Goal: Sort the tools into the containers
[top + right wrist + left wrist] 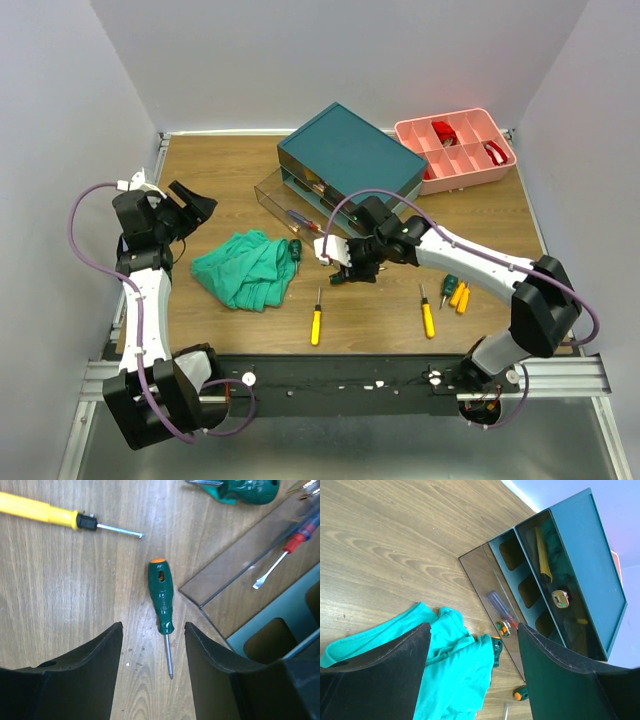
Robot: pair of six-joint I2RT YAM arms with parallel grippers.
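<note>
Right wrist | right end effector (153, 627) closing | green screwdriver (161, 596) lies between fingers (80, 675)

yellow screwdriver (50, 514) cropped left, green handle (247, 491) cropped top

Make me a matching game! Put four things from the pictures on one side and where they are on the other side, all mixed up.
Things:
1. green screwdriver with orange end
2. red-and-blue screwdriver
3. green cloth
4. pink tray

Places:
A. inside the pulled-out clear drawer
B. on the table, under the closing right gripper
C. far right, beside the teal box
D. crumpled, left of the drawer

Pairs: 1-B, 2-A, 3-D, 4-C
</note>
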